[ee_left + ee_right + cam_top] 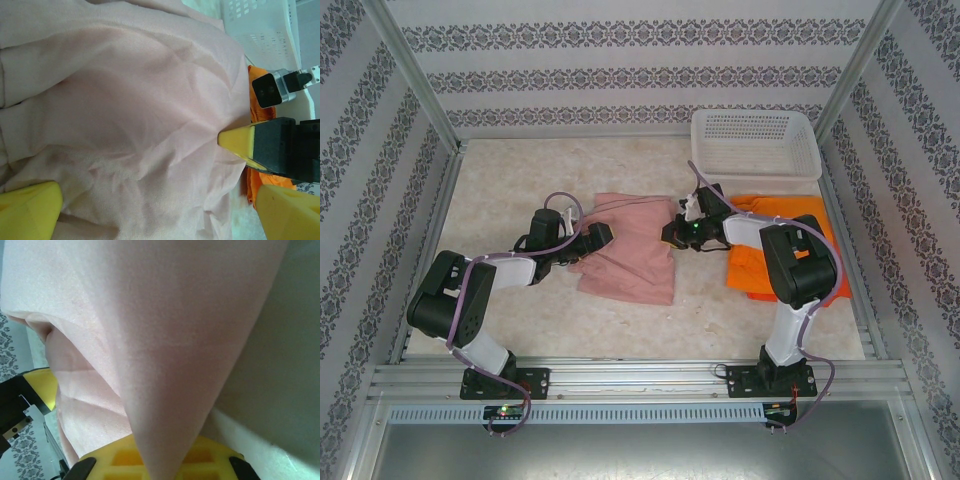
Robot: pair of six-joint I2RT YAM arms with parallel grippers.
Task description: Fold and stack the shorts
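Right gripper point(672, 233) pinches the pink shorts' point(630, 255) right edge.

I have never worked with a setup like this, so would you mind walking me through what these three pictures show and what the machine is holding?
These are two robot arms bolted at the near edge of a table, each ending in a two-finger gripper. The overhead picture comes from a fixed camera above and behind them. The other two come from small cameras on each wrist, so the yellow shapes there are the fingers themselves.

On the table lie pink shorts in the middle, orange shorts under the right arm, and a white basket at the far right.

The left gripper is at the pink cloth's left edge with its fingers wide open, holding nothing. The right gripper has shut on the pink shorts at their right edge; its own camera shows the cloth running down between its fingers.
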